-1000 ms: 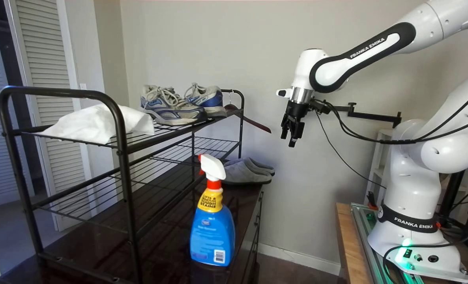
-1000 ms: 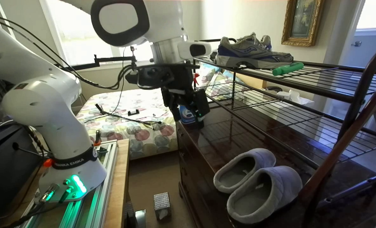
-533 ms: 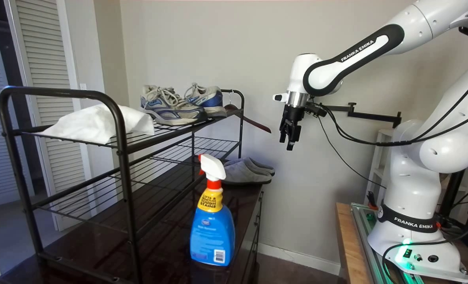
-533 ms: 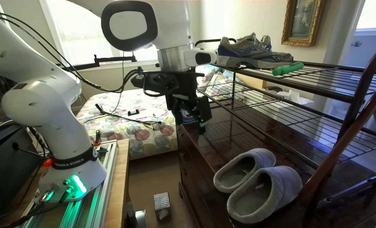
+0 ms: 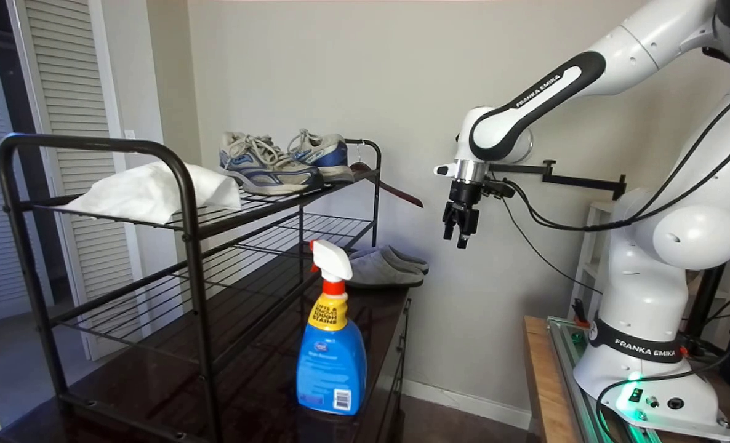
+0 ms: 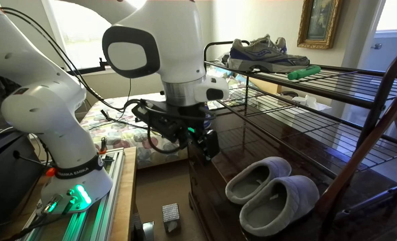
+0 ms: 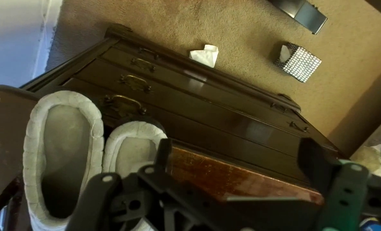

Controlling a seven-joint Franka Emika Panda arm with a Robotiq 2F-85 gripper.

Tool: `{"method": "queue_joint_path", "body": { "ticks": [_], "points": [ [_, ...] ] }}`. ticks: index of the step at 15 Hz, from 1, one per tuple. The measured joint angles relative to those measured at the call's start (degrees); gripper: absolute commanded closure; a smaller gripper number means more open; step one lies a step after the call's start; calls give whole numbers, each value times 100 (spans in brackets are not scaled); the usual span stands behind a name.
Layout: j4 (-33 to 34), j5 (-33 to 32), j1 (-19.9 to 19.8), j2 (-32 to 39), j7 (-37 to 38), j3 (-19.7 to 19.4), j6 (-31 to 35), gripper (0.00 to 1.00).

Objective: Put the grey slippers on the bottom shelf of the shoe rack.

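A black gripper [image 7: 236,150] hangs in midair near a dresser [image 7: 216,106], its fingers [image 7: 311,157] spread wide apart, holding and touching nothing. The grey slippers [image 6: 274,197] sit upright, side by side, on the dresser top, in front of the rack [image 6: 352,99] and near one of its ends. Their uppers are quilted, with thick, padded rims around the mouths and dark soles beneath; toes point toward the rack, heels toward the dresser's front edge. In the wrist view, one finger partly covers one of the pair. Compared with half a second earlier, the gripper has come down lower in both exterior views and hangs at a different tilt; the slippers lie where they were.
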Motion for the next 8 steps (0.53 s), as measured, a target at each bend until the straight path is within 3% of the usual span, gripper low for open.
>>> {"method": "queue_joint_path", "body": {
  "ticks": [5,8],
  "points": [
    [137,723,-86,315,-1494,-402,228,0],
    [343,1328,-53,546,-1583,-284,248,0]
  ]
}}
